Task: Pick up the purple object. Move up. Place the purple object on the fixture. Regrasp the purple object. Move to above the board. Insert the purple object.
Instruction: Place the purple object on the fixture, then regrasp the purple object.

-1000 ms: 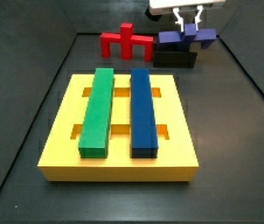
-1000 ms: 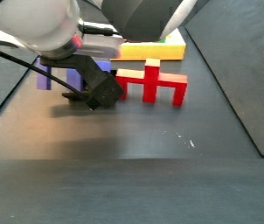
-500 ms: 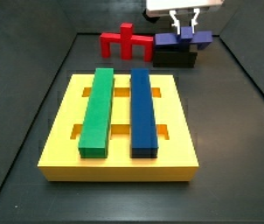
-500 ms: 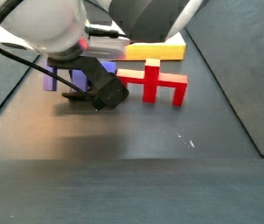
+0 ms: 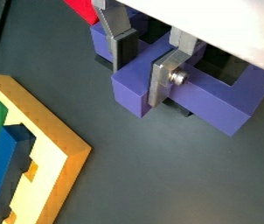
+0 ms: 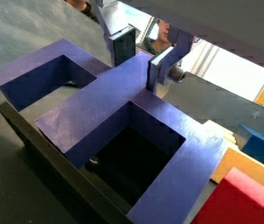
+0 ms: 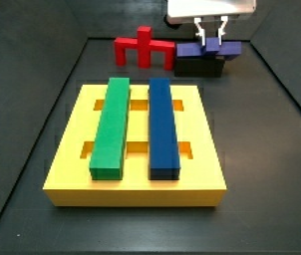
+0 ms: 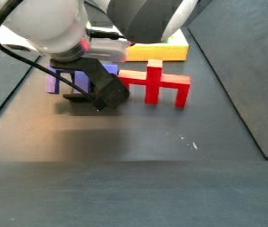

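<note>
In a side view the board [image 7: 138, 149] lies nearest, a thick yellow slab already carrying a green bar [image 7: 110, 127] and a blue bar [image 7: 164, 127] in its slots. Beyond it stands the red pronged piece [image 7: 142, 48], and just beside that, at the far end of the floor, sits the fixture [image 7: 201, 66] with the purple object [image 7: 206, 47] resting on top. The end effector [image 7: 214, 38] is down over the piece there. In both wrist views its silver fingers [image 5: 163, 79] are clamped on the central rib of the purple object [image 6: 111, 96], so I judge it to be grasping the piece. By this layout, the pickup looks done, and the placing on the fixture appears to be in hand. Regrasping the piece, carrying it above the board and inserting it remain.
</note>
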### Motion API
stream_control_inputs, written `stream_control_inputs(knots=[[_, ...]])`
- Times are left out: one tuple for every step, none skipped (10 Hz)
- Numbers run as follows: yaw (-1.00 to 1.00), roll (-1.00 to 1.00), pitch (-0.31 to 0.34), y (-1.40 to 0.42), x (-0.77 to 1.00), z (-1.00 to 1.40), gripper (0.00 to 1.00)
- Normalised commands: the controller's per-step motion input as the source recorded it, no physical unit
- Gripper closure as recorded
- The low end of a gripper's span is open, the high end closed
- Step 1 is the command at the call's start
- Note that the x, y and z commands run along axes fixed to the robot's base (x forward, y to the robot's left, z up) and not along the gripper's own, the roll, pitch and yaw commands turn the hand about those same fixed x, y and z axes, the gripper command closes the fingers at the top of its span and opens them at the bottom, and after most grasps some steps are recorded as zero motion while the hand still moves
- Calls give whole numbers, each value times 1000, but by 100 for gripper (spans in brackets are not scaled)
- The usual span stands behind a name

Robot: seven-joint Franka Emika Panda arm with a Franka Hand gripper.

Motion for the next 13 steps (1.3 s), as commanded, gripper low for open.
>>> stream_control_inputs(knots=[[-17,3,0,0,3,-89,100],[-11,6,6,0,0,-49,100],[0,0,0,0,0,0,100],[0,0,0,0,0,0,0],[-71,474,9,-77,106,363,0],[-31,774,0,-129,106,454,0],[0,1000,0,-246,60,457,0],[0,1000,-34,-234,74,371,0],[20,1000,-189,-269,20,177,0],[37,1000,-374,-286,-66,123,0],[71,1000,-423,-269,-34,126,0],[129,1000,-437,-269,0,157,0],[171,1000,-403,-240,114,163,0]])
